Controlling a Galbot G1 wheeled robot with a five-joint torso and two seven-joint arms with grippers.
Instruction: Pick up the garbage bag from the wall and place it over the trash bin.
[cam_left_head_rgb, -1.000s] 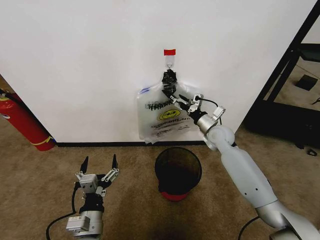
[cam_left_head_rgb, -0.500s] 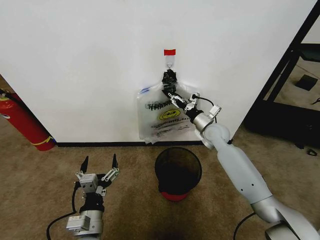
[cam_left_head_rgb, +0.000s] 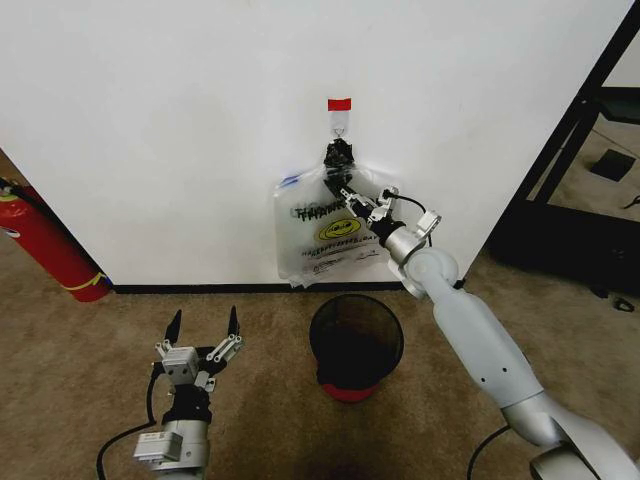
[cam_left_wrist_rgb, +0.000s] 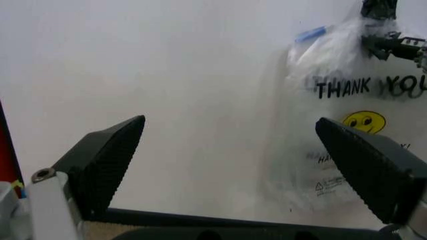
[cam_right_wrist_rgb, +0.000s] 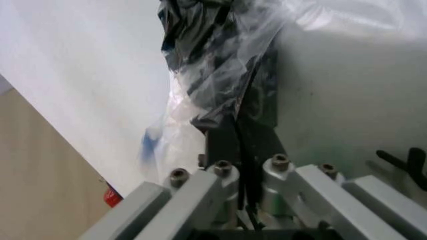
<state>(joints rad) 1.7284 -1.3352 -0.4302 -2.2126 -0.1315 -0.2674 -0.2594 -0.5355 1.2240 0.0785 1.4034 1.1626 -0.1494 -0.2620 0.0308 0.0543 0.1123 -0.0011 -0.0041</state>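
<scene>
Brown carpet was spread below the white wall, and a black baseboard was seen along the foot of that wall. A red tape strip was fixed to the wall, with a small hook just beneath it. The garbage bag was hung from that hook, flat against the wall, its "THANK YOU" lettering and yellow smiley turned outward; bunched-up black plastic was hung just below the hook.

The right arm was stretched up and forward toward the wall, and the right gripper was placed at the bag's upper part, just under the black plastic. In the right wrist view its fingers were pressed together, with crinkled black and clear plastic around their tips. The left gripper was held low over the carpet, well apart from the bag, with its fingers spread wide and pointed toward the wall.

The trash bin was stood on the carpet below the bag, near the baseboard. A red fire extinguisher was leaned against the wall far to the left of the bag. A black frame was stood at the wall's right end.
</scene>
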